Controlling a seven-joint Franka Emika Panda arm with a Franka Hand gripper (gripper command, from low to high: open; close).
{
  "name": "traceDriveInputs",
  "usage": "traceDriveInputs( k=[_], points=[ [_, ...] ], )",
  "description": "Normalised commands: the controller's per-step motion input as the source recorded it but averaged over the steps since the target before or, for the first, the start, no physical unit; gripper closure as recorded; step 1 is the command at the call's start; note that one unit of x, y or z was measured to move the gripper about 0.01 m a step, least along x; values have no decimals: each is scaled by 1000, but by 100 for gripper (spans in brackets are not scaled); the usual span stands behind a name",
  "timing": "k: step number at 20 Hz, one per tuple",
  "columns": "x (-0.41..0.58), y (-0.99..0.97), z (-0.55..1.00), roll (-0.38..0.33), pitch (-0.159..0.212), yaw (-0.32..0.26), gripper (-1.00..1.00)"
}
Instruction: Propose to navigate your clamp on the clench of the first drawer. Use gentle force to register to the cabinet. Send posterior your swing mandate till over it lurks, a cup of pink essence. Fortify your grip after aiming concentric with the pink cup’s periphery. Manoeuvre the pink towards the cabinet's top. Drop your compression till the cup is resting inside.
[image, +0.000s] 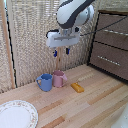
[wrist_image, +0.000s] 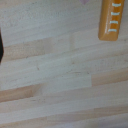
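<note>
In the exterior view my clamp (image: 61, 51) hangs in mid-air on the white arm, well above the table and roughly over the pink cup (image: 59, 78). Its two blue-tipped fingers (image: 55, 52) stand wide apart with nothing between them. The pink cup stands upright on the wooden table, touching a blue mug (image: 45, 82) on the side toward the exterior view's left. The cabinet (image: 111, 42) stands at the exterior view's right. Its first drawer (image: 114, 22) has a silver clench (image: 120, 14); whether that drawer is open or pushed in I cannot tell. The wrist view shows a bit of one finger at the left edge and a bit of the pink cup at the top.
An orange flat object (image: 77, 87) (wrist_image: 113, 19) lies on the table in front of the cabinet. A patterned white plate (image: 15, 114) sits at the front on the exterior view's left. A woven screen (image: 30, 35) closes off the back. The wrist view shows mostly bare planks (wrist_image: 60, 70).
</note>
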Motion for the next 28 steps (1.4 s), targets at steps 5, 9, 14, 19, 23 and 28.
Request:
traceDriveInputs(
  k=[5, 9, 14, 19, 23, 28],
  points=[
    [-41, -67, 383, -232, -17, 160, -100],
    [0, -24, 290, -243, -42, 192, -100],
    [-54, -65, 212, -264, -22, 199, -100],
    [-94, -101, 122, -285, -15, 195, -100],
    [-3, -90, 35, -328, -1, 155, -100],
    [0, -66, 0, -358, 0, 148, -100]
  ],
)
